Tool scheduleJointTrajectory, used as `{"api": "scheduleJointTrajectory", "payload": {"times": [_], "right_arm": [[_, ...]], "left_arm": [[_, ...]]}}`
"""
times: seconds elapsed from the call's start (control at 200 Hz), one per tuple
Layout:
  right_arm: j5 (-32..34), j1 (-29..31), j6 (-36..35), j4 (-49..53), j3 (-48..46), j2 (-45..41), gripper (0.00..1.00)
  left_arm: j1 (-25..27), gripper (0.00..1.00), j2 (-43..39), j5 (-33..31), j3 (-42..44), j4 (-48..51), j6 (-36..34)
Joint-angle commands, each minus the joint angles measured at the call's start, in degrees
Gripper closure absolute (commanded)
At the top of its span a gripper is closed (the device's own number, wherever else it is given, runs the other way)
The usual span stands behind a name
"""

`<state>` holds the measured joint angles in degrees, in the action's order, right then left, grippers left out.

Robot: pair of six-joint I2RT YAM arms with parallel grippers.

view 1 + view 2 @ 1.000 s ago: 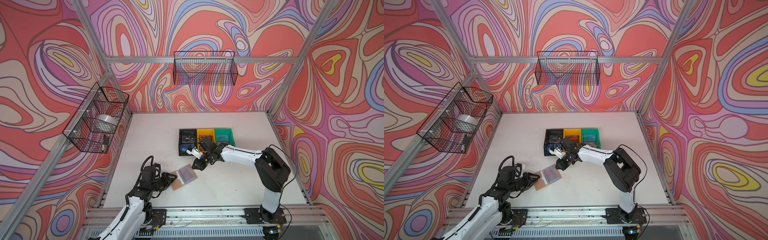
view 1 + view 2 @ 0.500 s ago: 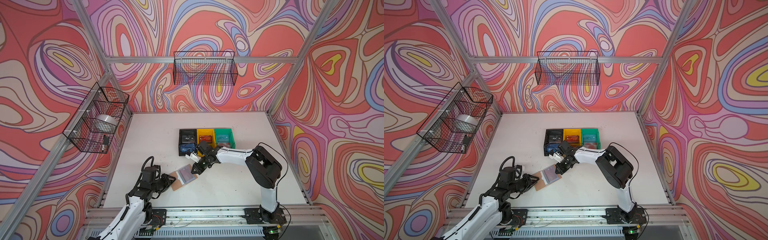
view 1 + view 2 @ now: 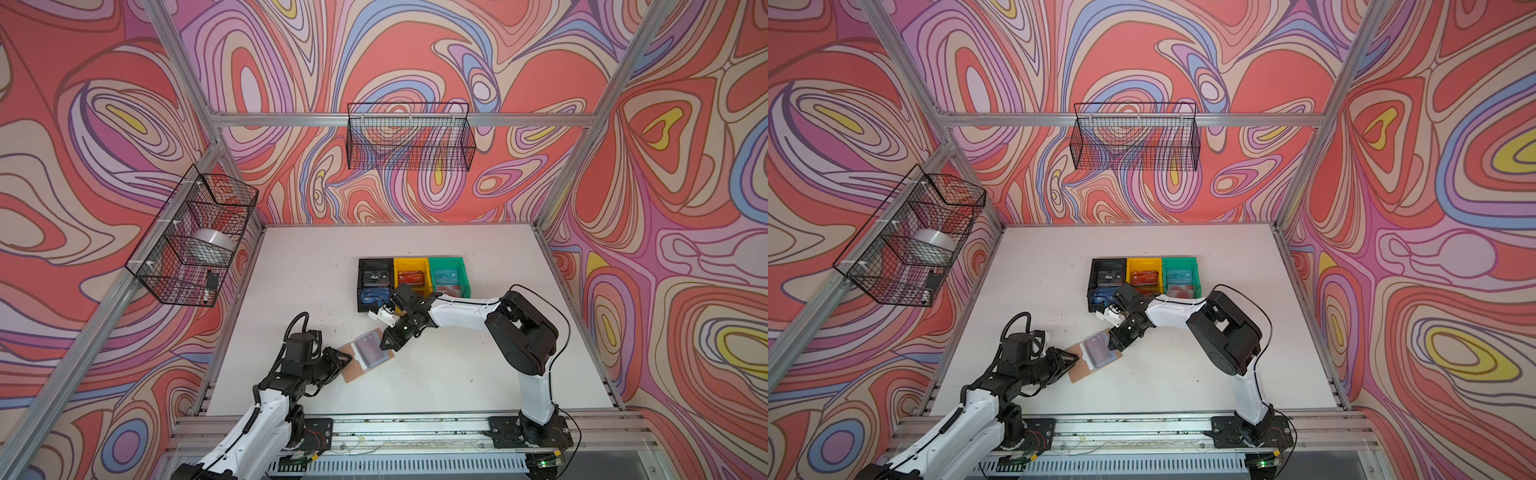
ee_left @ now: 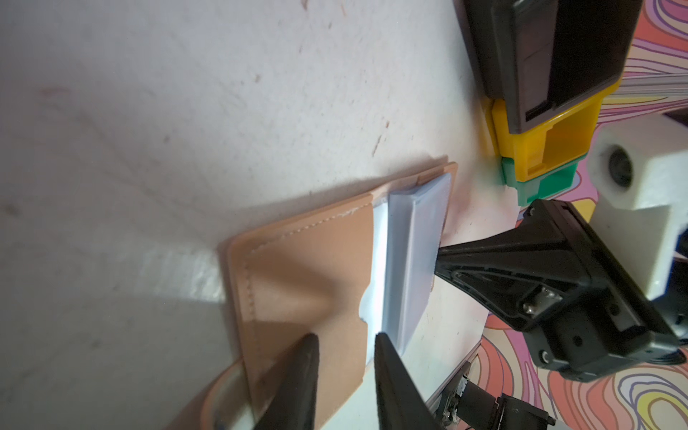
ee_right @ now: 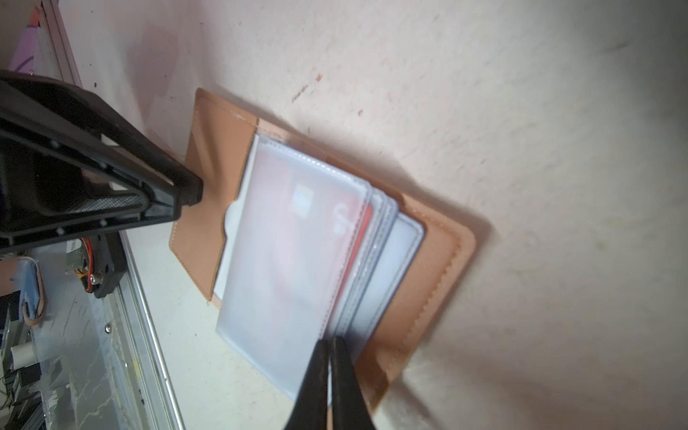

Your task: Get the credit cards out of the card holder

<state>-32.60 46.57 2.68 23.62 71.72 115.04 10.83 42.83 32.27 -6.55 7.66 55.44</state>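
Both top views: mounted high at the front, looking down and back over the whole table to the rear wall. They are near-equal, offset slightly sideways.

Left wrist view: low and close, facing along its own fingers across the card holder toward the bins and the right gripper.

Right wrist view: close above the same card holder, facing the left gripper and the front rail.

All four views share the card holder.
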Motion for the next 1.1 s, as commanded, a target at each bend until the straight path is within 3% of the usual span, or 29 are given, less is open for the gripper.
{"api": "scheduleJointTrajectory", "payload": {"times": [0.0,0.851,1.097], "right_arm": [[-0.14,1.03,0.14,0.2,0.65,1.7,0.93],[-2.35,3.77,-0.47,3.55,6.37,1.41,0.93],[-6.68,4.89,3.19,0.41,8.77,3.48,0.92]], "left_arm": [[-0.11,0.7,-0.45,-1.08,0.79,0.51,-0.99],[-0.12,0.7,-1.36,-1.09,0.56,2.23,-1.53],[-0.18,0.73,-11.0,-1.68,-4.24,12.32,-0.05]]}}
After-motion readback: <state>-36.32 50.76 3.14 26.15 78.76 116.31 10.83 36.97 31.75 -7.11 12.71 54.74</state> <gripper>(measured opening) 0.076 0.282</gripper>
